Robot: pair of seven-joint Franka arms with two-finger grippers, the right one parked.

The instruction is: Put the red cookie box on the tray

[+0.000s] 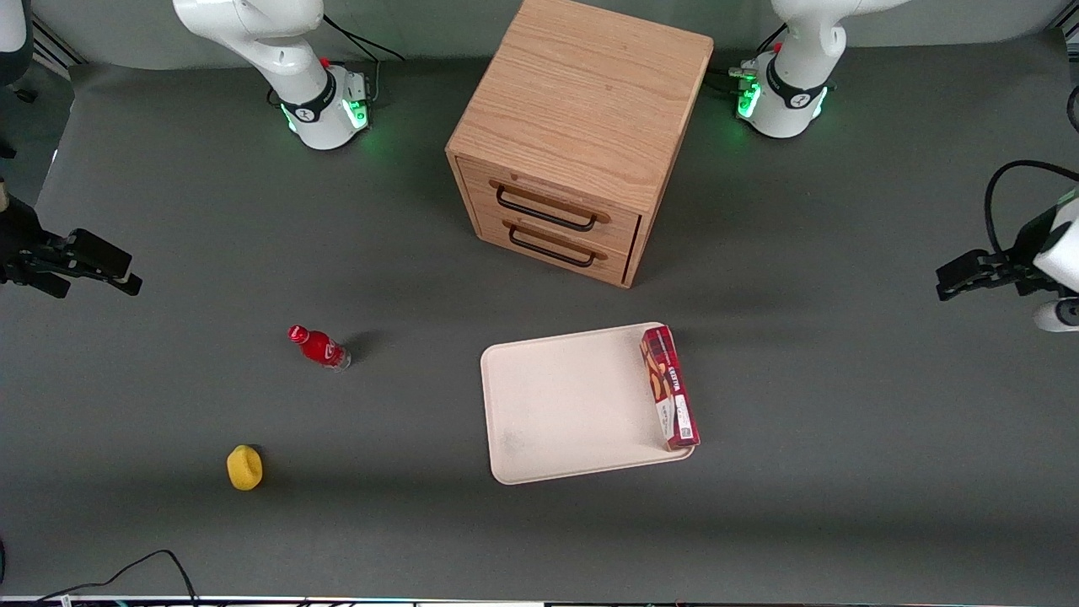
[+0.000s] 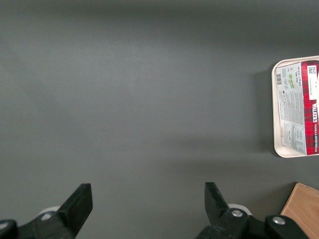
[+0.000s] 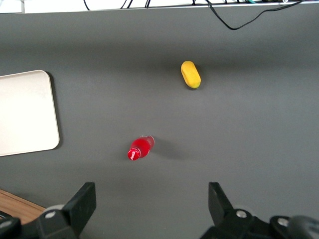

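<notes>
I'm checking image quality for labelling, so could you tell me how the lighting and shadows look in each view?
Front view: even, soft light; the wooden drawer cabinet and red bottle cast faint shadows; no glare on the tray. Left wrist view: the red cookie box print is legible; the open gripper hangs over bare mat, dark.

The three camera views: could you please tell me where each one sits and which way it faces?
Front view: high up, looking down on the table; both arm bases, the wooden cabinet, the tray with the red cookie box and the open claw show.
Left wrist view: on the working arm, facing the table; the claw's fingers frame bare mat.
Right wrist view: on the parked arm, facing down at the red bottle and yellow object.
Shared: all three show the tray.
</notes>
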